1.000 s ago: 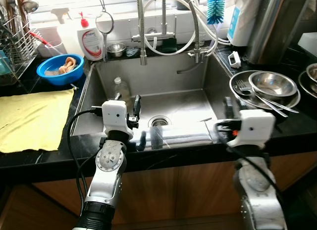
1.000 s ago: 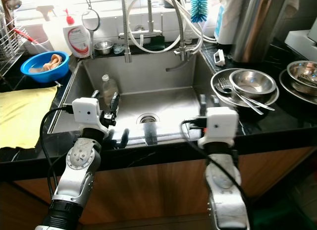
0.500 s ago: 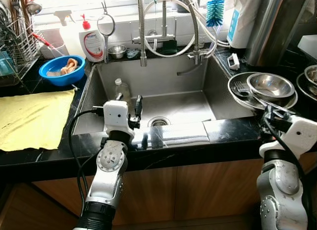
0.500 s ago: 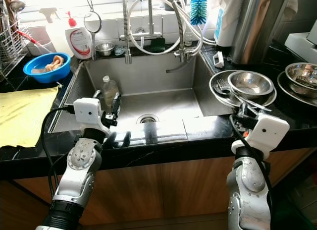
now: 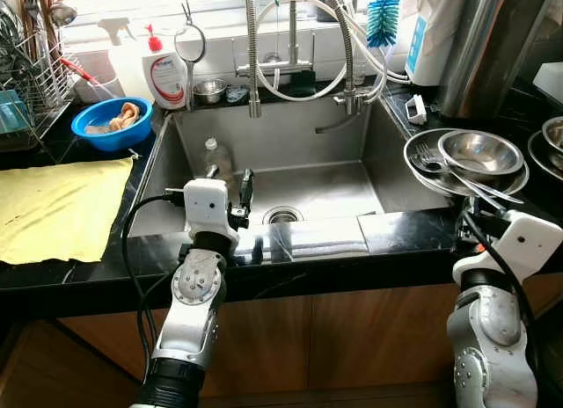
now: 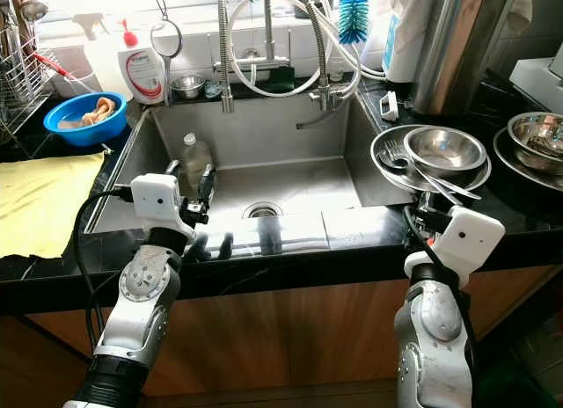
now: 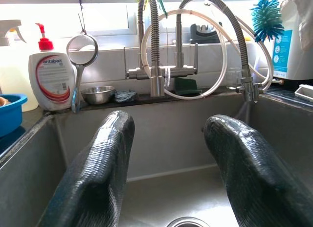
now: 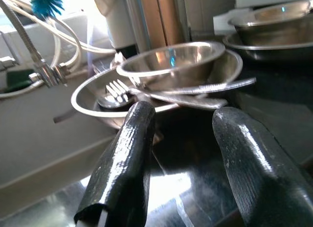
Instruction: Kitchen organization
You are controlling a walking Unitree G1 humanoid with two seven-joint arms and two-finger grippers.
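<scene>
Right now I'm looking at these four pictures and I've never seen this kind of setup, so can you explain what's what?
It is a humanoid robot at a kitchen sink. Two pictures come from its head, looking down; two come from cameras on its wrists. The left gripper hangs open over the sink's front edge, holding nothing. The right gripper is open too, empty, near a stack of steel bowls with a fork. A yellow cloth and a blue bowl lie on the counter to the left.

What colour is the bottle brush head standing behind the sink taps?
The bottle brush has turquoise-blue bristles, clearest in the left eye view.
</scene>
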